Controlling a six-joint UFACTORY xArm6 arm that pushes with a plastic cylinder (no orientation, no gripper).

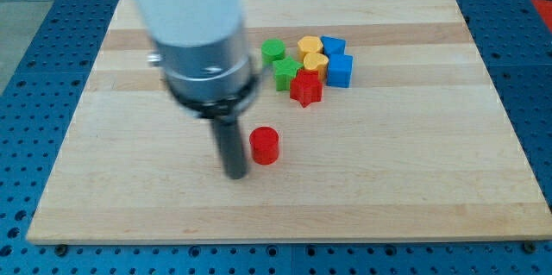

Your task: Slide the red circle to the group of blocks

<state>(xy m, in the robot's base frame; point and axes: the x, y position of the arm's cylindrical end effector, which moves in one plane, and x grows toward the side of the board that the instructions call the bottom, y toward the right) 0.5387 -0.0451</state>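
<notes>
- Currently the red circle (265, 146) is found near the bench's (414, 197) middle, well apart from the group near the top edge.
- No jaws are carried by the tool; the rod's tip (236, 174) is set just beside the circle, on its left and slightly lower.
- A push up and rightward is called for, aimed at the red star (305, 88).
- Contact should be kept centred, lest the circle slip sideways.
- The push is best eased near the group, so the green blocks (281, 61), yellow blocks (312, 54) and blue blocks (337, 61) are not scattered.

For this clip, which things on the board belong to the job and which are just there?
Part of the job:
- red circle
- my tip, just to the view's left of it
- group of blocks toward the view's top right: green, yellow, blue pieces and a red star

Just there:
- wooden board
- blue perforated table
</notes>
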